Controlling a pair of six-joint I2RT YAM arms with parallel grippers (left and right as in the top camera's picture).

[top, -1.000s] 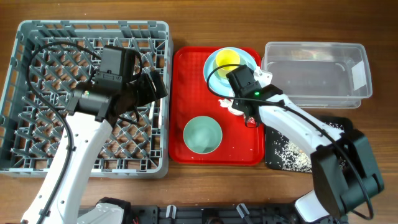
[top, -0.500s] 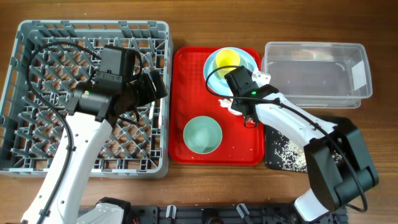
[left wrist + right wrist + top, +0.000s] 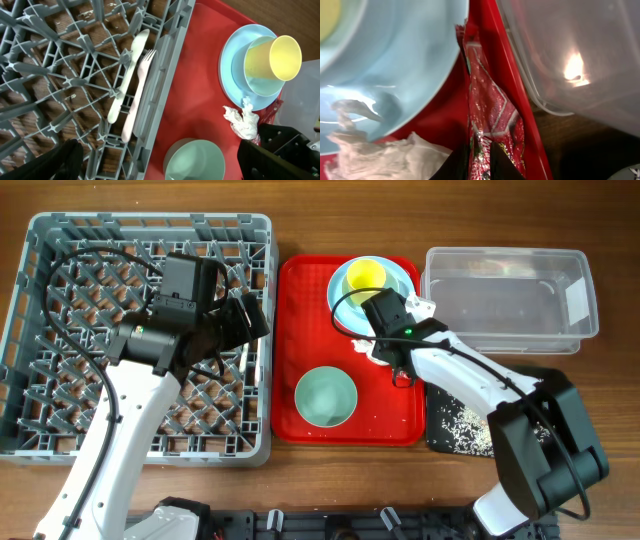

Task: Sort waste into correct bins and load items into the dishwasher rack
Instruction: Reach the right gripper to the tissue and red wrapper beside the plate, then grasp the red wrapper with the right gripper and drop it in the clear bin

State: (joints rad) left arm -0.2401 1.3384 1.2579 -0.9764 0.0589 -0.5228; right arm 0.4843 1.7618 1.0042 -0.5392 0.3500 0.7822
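Knife, fork in rack

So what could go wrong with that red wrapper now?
The right pincer pinches only one end of the snack wrapper, so it might slip free. The napkin lies right beside the wrapper and could get dragged along. The wrapper also sits between the plate and the red tray rim, so pulling might nudge the plate.

Wrapper wedged between plate and red tray rim; clear tub crowds right side
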